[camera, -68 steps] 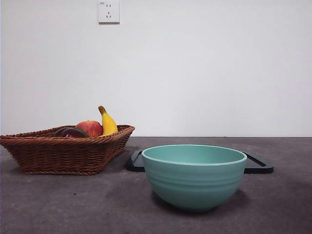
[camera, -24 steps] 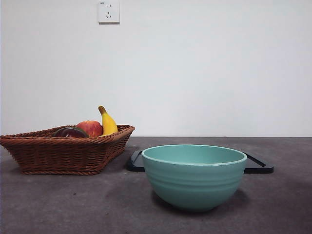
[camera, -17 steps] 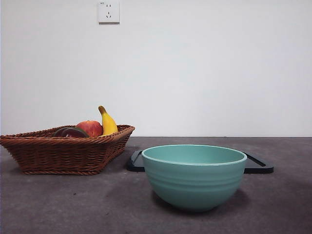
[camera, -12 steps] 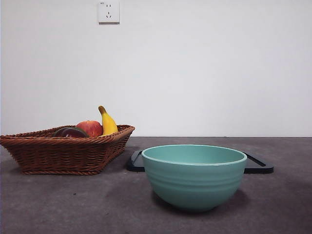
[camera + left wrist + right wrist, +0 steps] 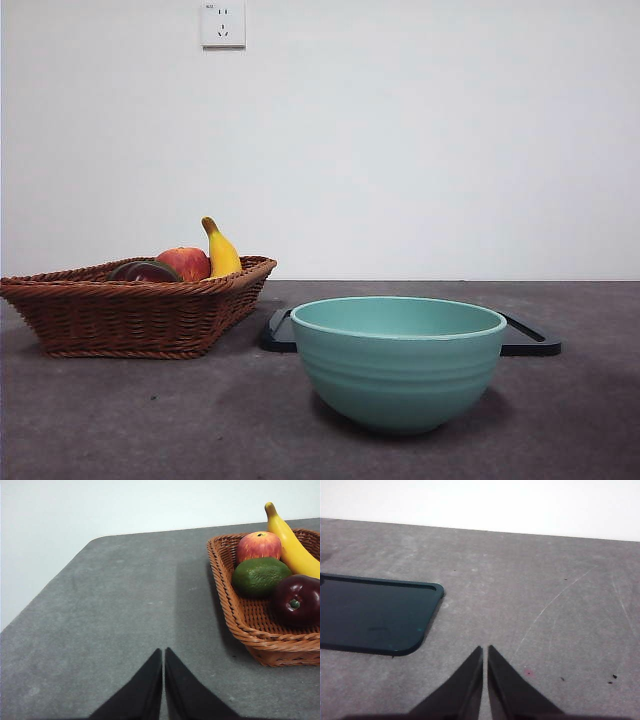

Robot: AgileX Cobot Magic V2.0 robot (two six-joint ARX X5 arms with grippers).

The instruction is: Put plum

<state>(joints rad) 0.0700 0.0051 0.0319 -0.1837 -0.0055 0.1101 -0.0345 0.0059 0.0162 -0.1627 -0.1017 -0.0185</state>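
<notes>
- Here, the plum (image 5: 296,600) is lying in the wicker basket (image 5: 240,620), at the corner nearest the left wrist camera; it is showing a smooth, glossy, dark maroon skin with bright highlights and a small green stem dimple.
- It is sitting just beside the dark green oval fruit (image 5: 260,576), with the red-and-yellow apple (image 5: 258,545) beyond that and the banana (image 5: 292,545) running along the far wall of the basket.
- In the front view only a dark sliver of the plum (image 5: 150,272) is peeking over the basket rim (image 5: 130,305), next to the apple (image 5: 186,263) and the upright banana (image 5: 221,251).
- No readable writing is showing anywhere; the white wall socket (image 5: 223,24) carries a mark too small to read.
- The left gripper (image 5: 163,655) is hovering over the bare grey surface (image 5: 125,605), well apart from the basket, its jaws pressed together and holding nothing.
- The right gripper (image 5: 485,652) is hanging over the surface near the dark tray (image 5: 370,612), jaws likewise together and empty.
- The teal bowl (image 5: 398,360) is standing in front of the tray (image 5: 525,338).
</notes>
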